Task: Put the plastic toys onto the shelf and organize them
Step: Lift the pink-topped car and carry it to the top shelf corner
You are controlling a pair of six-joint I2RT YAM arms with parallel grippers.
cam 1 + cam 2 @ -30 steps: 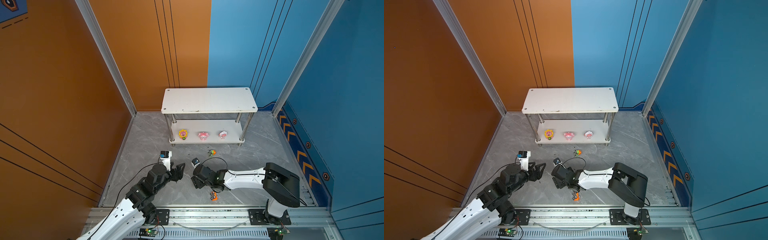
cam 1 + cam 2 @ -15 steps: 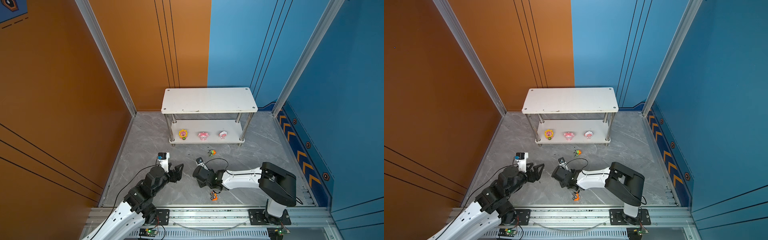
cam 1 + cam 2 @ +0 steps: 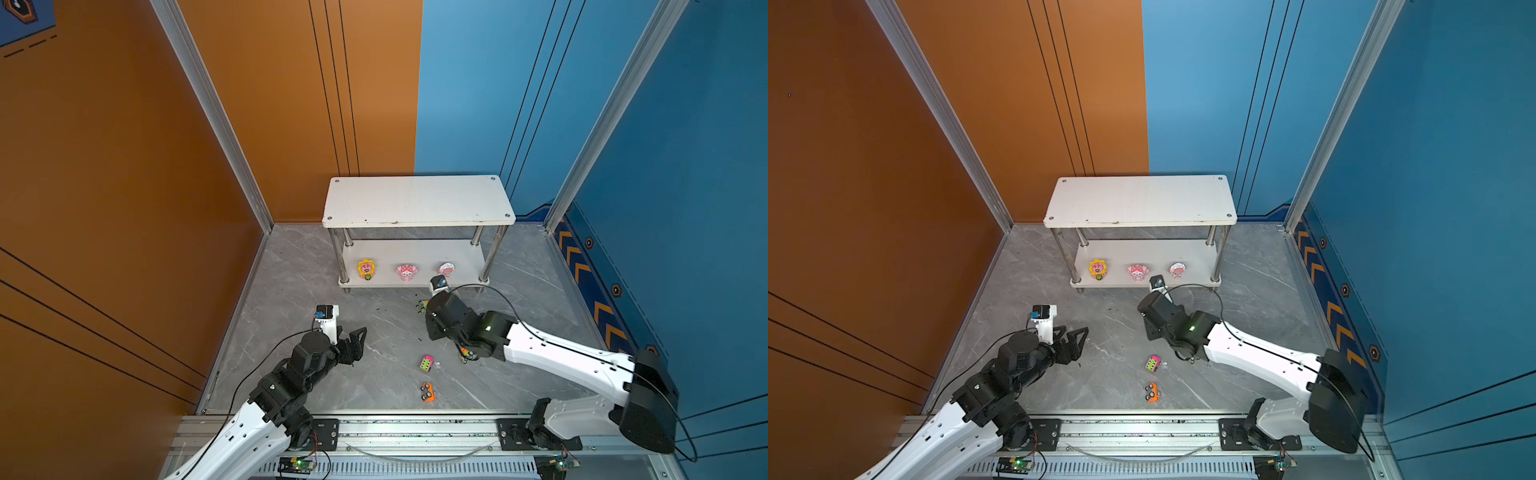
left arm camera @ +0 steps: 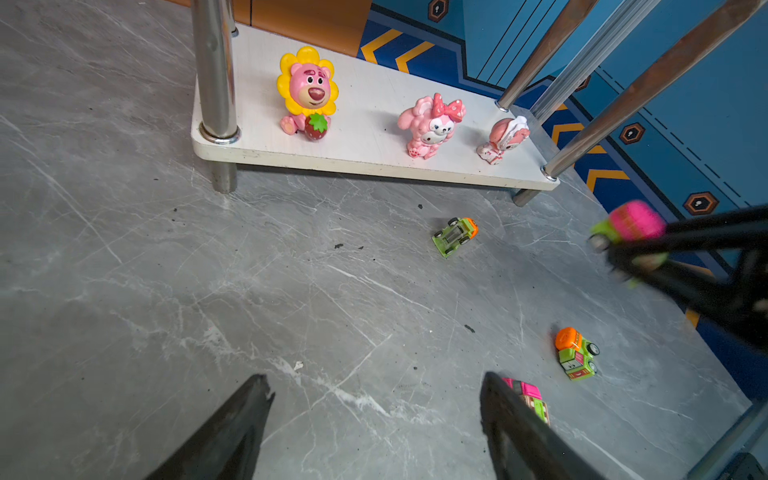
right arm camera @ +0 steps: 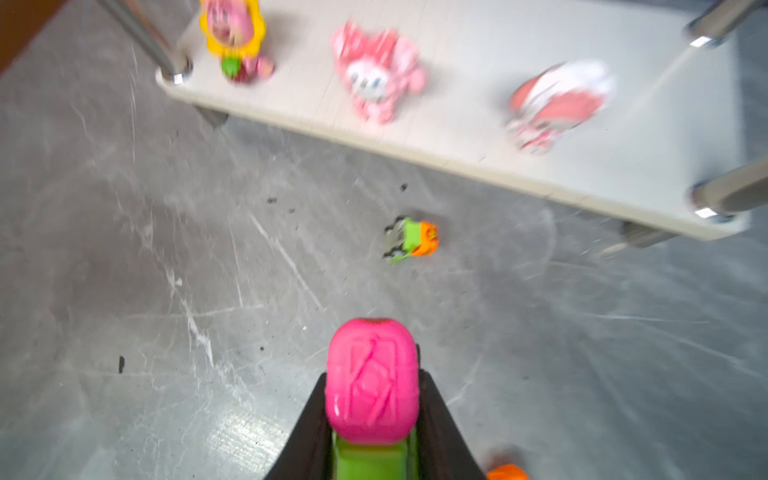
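Observation:
In the right wrist view my right gripper [image 5: 372,382] is shut on a pink-and-green toy truck [image 5: 371,380], held off the floor; the left wrist view shows the same truck [image 4: 631,224]. My left gripper [image 3: 357,336] [image 4: 376,386] stands open and empty over bare floor. Three figurines [image 3: 366,269] [image 3: 406,272] [image 3: 446,269] stand in a row on the lower board of the shelf [image 3: 415,199]. On the floor lie a pink-green truck [image 3: 426,363], an orange car [image 3: 428,392], an overturned green-orange car [image 4: 455,236] and an orange-green truck [image 4: 577,358].
The shelf's chrome posts [image 3: 486,266] frame the lower board's front edge. Orange and blue walls enclose the grey marble floor [image 3: 291,291]. A metal rail [image 3: 415,428] runs along the front. A cable [image 3: 490,291] loops above the right wrist.
My right gripper has shut on the pink-and-green truck and swung right, toward the shelf, uncovering the pink-green truck on the floor. The left arm has shifted only slightly.

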